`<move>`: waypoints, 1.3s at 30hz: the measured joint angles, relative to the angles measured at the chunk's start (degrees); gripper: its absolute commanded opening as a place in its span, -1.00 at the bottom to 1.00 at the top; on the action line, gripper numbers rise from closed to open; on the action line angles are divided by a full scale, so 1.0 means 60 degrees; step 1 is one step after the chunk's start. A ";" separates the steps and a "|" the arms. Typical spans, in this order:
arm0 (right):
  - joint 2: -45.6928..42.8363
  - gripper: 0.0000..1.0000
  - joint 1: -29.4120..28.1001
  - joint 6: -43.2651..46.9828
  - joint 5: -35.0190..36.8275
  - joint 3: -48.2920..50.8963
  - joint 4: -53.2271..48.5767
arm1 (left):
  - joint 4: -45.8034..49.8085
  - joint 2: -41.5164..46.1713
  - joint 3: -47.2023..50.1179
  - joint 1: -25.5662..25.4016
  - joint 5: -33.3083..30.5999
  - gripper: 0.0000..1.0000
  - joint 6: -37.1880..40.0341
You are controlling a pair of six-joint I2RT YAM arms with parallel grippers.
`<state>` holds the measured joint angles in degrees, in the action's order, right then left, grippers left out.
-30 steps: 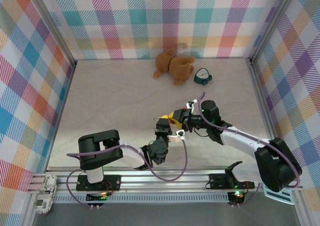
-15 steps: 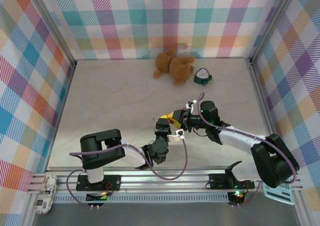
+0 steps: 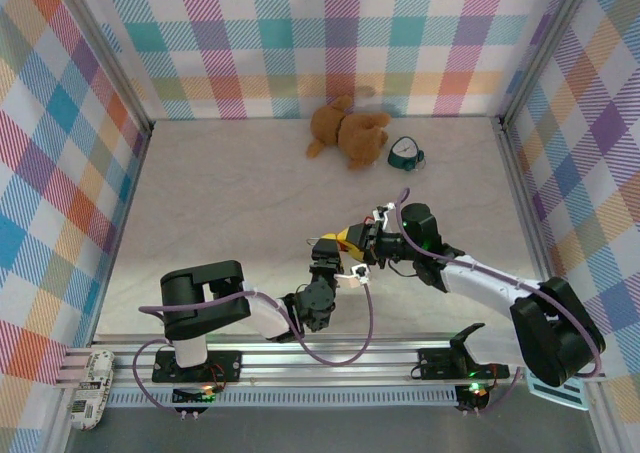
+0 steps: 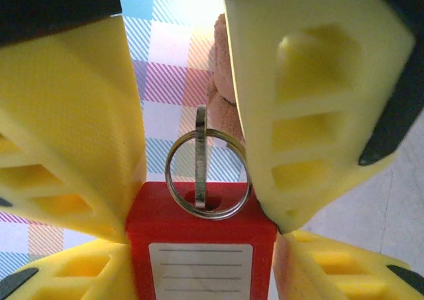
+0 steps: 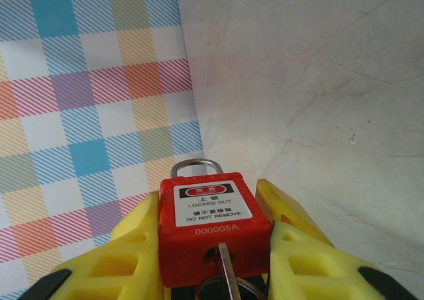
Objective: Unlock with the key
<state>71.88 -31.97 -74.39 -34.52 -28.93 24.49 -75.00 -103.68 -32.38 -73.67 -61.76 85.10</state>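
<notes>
One key [image 4: 201, 151] tag between left gripper [image 4: 203, 210] jaws

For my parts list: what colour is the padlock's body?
The padlock is red, with a white label; the right wrist view shows it best.

The padlock [image 5: 214, 237] has a smooth, faintly glossy red plastic body and a white printed label [image 5: 212, 204]. Its shackle [image 5: 199, 164] is polished metal. Below the padlock, the key [image 5: 225, 260] and its ring [image 4: 169, 173] are bright silvery metal. The fingers [image 5: 126, 263] of the right end effector [image 5: 209, 193] beside the padlock are matt, finely textured yellow plastic.
</notes>
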 measured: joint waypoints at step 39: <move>-0.0335 -0.01 0.0488 0.1220 0.0055 -0.0605 -0.1683 | 0.0331 0.1195 0.0765 -0.0178 0.0284 0.46 -0.0812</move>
<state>69.87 -29.04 -67.07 -34.20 -32.56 14.39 -73.01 -96.51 -27.79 -74.74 -60.05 80.23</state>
